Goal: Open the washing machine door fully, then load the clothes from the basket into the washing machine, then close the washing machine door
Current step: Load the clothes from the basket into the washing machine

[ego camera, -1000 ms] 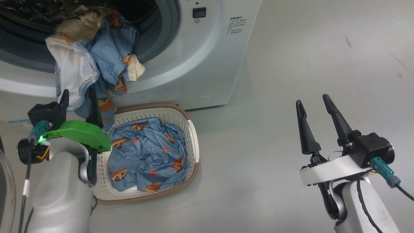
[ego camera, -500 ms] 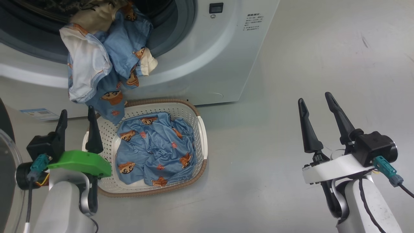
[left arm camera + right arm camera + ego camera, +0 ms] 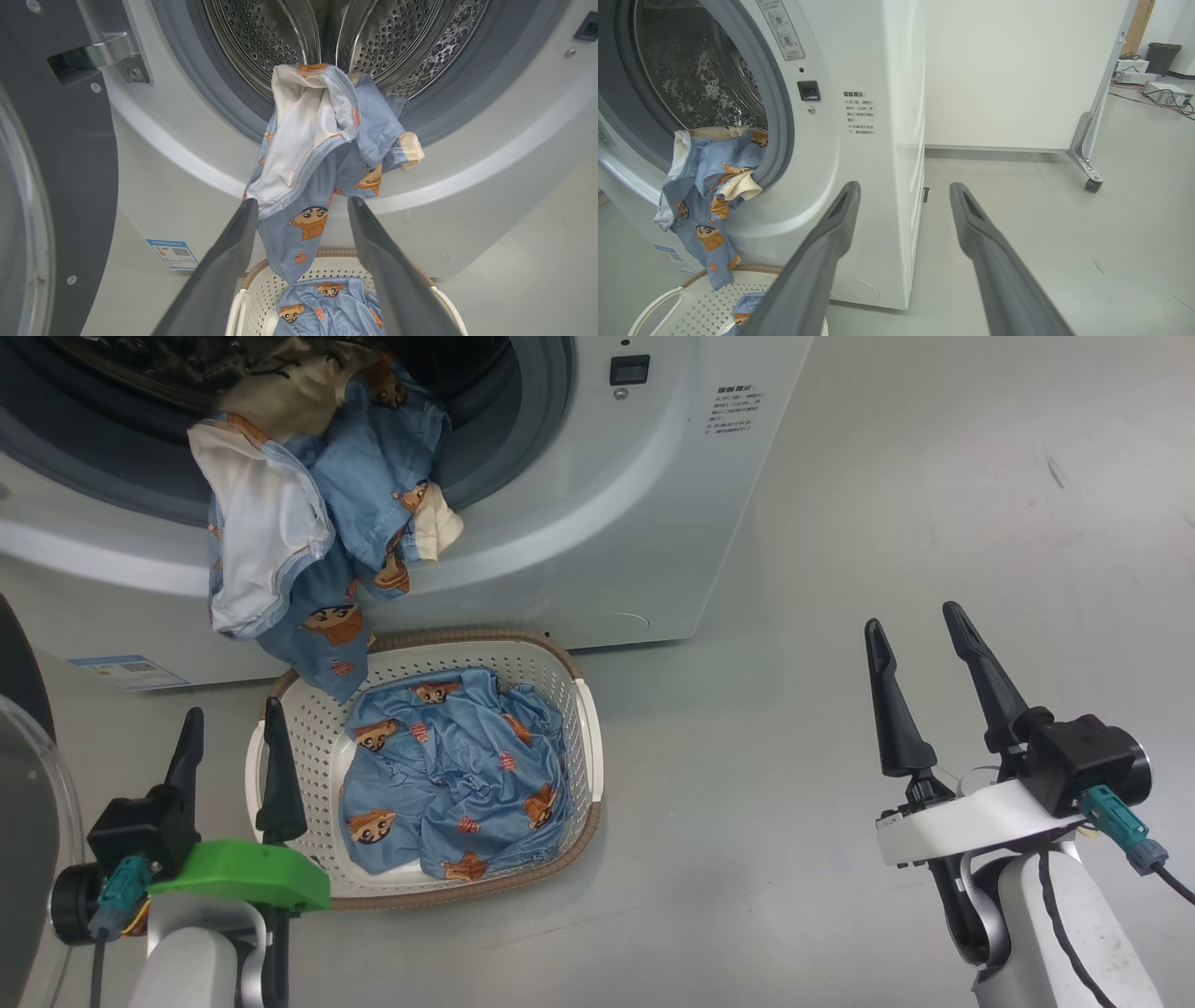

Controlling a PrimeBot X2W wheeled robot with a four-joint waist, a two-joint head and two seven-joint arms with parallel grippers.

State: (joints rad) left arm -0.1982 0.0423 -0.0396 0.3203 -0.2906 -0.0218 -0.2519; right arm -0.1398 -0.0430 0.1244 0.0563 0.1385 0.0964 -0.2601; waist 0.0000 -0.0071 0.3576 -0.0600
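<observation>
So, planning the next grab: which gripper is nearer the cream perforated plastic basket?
Left. The left gripper sits at the basket's left rim; the right gripper is far off its right side.

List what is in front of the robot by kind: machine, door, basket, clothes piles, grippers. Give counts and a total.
washing machine: 1
washing machine door: 1
basket: 1
clothes piles: 2, hanging pile over the drum's lip, basket pile
grippers: 2, left gripper and right gripper, both open
total: 7
</observation>
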